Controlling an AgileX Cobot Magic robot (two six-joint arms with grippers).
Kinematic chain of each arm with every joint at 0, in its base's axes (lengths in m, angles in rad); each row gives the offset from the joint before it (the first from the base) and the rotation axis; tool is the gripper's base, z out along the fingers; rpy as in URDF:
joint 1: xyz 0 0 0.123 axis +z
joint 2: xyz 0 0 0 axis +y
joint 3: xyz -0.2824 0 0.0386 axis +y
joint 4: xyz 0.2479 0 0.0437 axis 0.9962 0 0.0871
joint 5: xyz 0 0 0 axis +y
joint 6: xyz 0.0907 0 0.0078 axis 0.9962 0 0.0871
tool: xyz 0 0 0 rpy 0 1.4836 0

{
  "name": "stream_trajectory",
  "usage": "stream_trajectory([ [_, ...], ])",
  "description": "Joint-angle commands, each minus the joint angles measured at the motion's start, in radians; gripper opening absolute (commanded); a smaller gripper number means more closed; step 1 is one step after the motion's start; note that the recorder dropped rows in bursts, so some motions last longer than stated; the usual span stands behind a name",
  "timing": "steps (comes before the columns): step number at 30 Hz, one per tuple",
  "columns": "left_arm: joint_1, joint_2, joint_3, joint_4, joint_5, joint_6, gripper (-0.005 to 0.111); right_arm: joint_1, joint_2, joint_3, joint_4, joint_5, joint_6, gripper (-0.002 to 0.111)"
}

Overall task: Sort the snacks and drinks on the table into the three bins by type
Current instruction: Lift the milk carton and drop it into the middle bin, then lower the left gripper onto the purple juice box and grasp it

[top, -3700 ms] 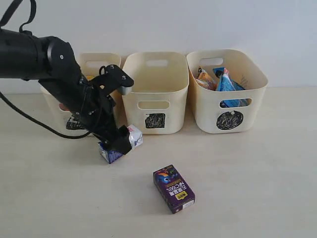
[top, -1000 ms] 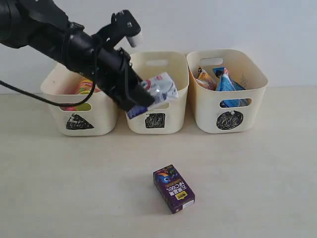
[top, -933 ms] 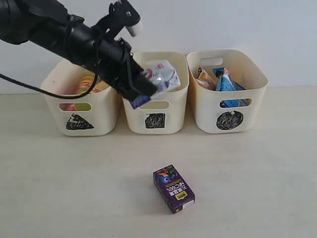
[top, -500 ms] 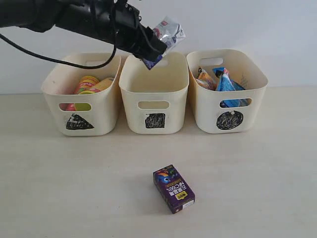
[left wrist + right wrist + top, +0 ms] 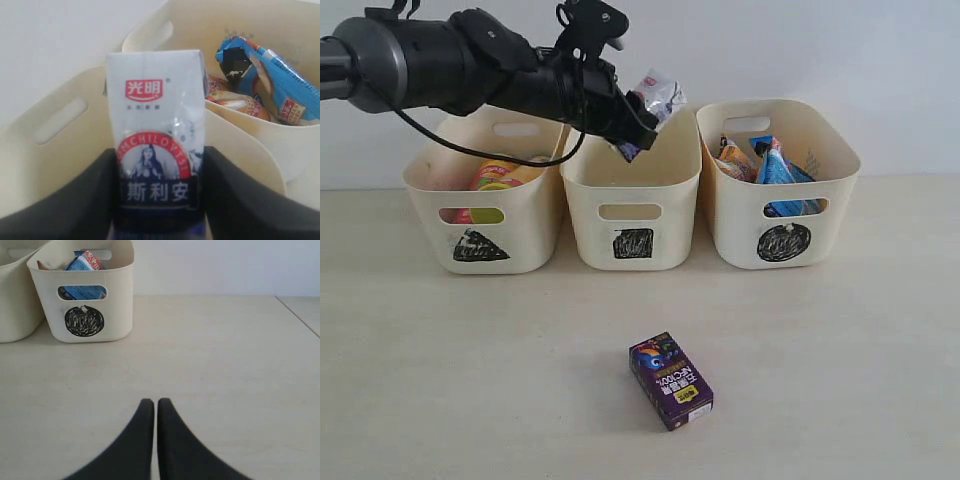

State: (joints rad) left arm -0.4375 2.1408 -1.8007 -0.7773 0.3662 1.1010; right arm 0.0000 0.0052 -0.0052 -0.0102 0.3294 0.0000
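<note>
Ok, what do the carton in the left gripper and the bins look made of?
The carton: probably coated paperboard, glossy; sharp folded edges and sheen over the print. The bins: seemingly moulded plastic, cream, smooth with soft shine; rounded corners, cut-out handle slots.

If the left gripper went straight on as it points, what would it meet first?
Likely the middle bin's inner wall beside the circle bin, with the held carton touching first; depth is unclear.

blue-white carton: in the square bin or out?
Out. The left gripper is shut on the blue-and-white carton, holding it tilted over the square bin's opening.
</note>
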Motion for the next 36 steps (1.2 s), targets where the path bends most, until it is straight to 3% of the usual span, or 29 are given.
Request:
stream_trajectory([
  [1,-0.003,-0.008,-0.014,-0.011,-0.029,-0.011,0.055,0.000,-0.005,0.005,-0.001,-0.007,0.000,0.000],
  [4,-0.003,-0.007,-0.014,-0.011,-0.029,-0.016,0.072,0.000,-0.005,0.005,-0.001,-0.007,0.000,0.000],
  [6,-0.003,-0.007,-0.014,-0.011,-0.029,-0.030,0.078,0.000,-0.005,0.005,-0.001,-0.007,0.000,0.000],
  [12,-0.003,-0.056,-0.014,0.004,0.049,-0.030,0.075,0.000,-0.005,0.005,-0.001,-0.007,0.000,0.000],
  [13,-0.003,-0.069,-0.014,0.028,0.068,-0.030,0.073,0.000,-0.005,0.005,-0.001,-0.007,0.000,0.000],
  [15,-0.003,-0.107,-0.014,0.147,0.138,-0.079,0.058,0.000,-0.005,0.005,-0.001,-0.007,0.000,0.000],
  [17,-0.003,-0.151,-0.014,0.311,0.230,-0.183,0.033,0.000,-0.005,0.005,-0.001,-0.007,0.000,0.000],
  [18,-0.003,-0.174,-0.014,0.395,0.315,-0.223,0.013,0.000,-0.005,0.005,-0.001,-0.007,0.000,0.000],
  [19,-0.003,-0.185,-0.014,0.426,0.362,-0.223,0.004,0.000,-0.005,0.005,-0.001,-0.007,0.000,0.000],
  [25,-0.003,-0.239,-0.014,0.478,0.617,-0.206,0.004,0.000,-0.005,0.005,-0.001,-0.007,0.000,0.000],
  [32,-0.013,-0.283,0.075,0.473,0.724,-0.082,0.004,0.000,-0.005,0.005,-0.001,-0.005,0.000,0.000],
  [36,-0.054,-0.308,0.150,0.478,0.717,-0.019,0.004,0.000,-0.005,0.005,-0.001,-0.005,0.000,0.000],
])
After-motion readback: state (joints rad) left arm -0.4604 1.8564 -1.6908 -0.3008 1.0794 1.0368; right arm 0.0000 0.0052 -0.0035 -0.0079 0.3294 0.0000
